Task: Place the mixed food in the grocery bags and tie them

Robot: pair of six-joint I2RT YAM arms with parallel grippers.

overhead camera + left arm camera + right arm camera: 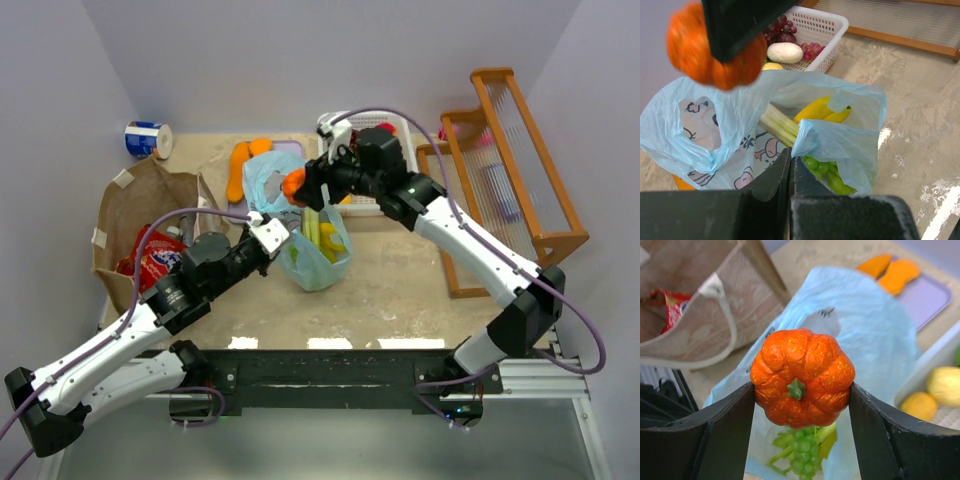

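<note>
The light-blue plastic grocery bag (318, 255) stands open at mid-table. Inside it lie a yellow banana (817, 110), green grapes (826, 171) and pale green stalks (777, 125). My left gripper (790, 154) is shut on the bag's near rim (812, 137) and holds the mouth up. Just above the bag's mouth my right gripper (802, 390) is shut on an orange toy pumpkin (802, 377), stem towards the camera, one finger on each side. The brown paper bag (140, 215) with white handles stands to the left, with a red packet (150, 262) inside.
A white slotted basket (832, 22) behind the blue bag holds purple grapes, a white piece and yellow pieces. Two orange slabs (243, 165) lie on a lilac board at the back. A blue-and-white roll (148, 138) sits far left. A wooden rack (510, 170) stands on the right.
</note>
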